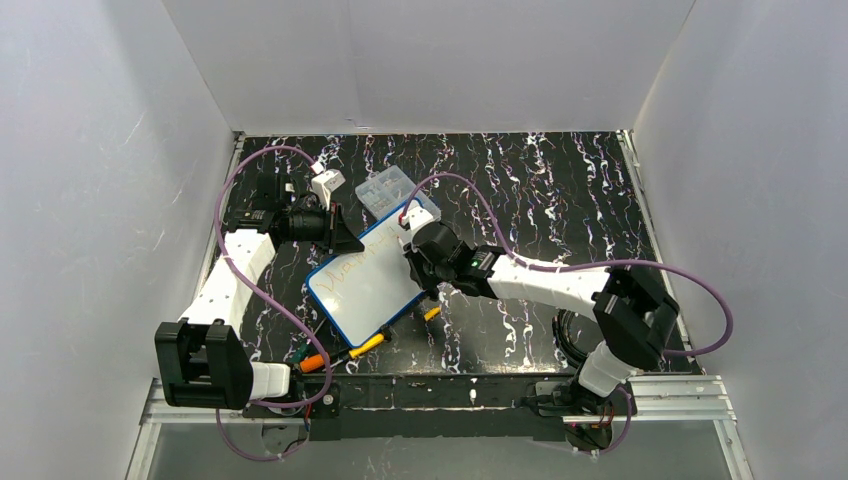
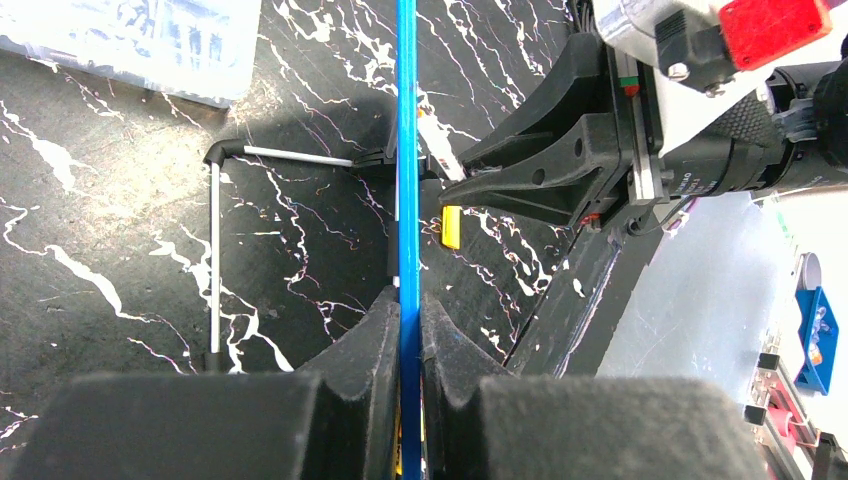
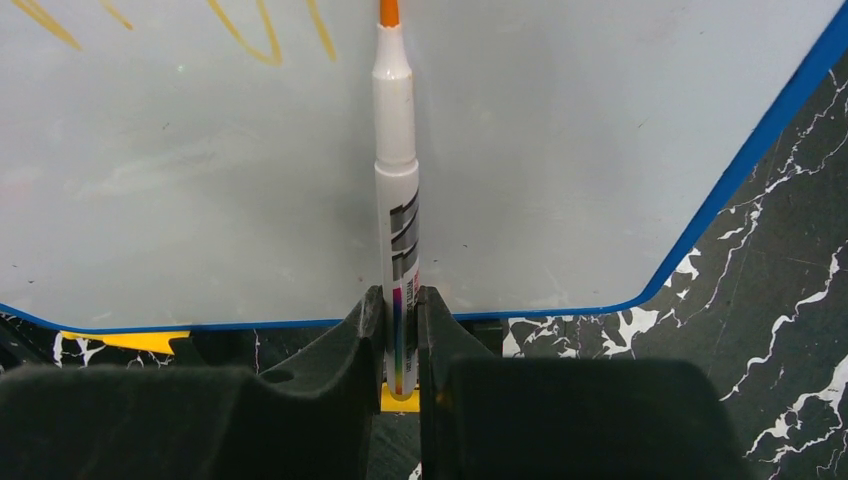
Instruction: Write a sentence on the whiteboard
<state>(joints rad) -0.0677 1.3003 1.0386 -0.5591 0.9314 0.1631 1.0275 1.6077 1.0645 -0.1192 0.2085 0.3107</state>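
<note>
The whiteboard (image 1: 360, 295), white with a blue rim, lies tilted on the black marbled table. One line of the sentence (image 1: 362, 266) runs across its upper part in thin orange lettering, and its strokes (image 3: 255, 30) show at the top of the right wrist view. My left gripper (image 1: 345, 238) is shut on the board's far left edge, with the blue rim (image 2: 408, 150) clamped between its fingers (image 2: 375, 335). My right gripper (image 1: 425, 265) is shut on a white marker (image 3: 397, 200) with an orange tip, which points onto the board (image 3: 580, 150).
A clear compartment box (image 1: 388, 190) sits behind the board. A yellow-handled tool (image 1: 368, 345) and an orange-handled one (image 1: 312, 362) lie near the front edge. A thin bent metal rod (image 2: 215, 250) lies under the tilted board.
</note>
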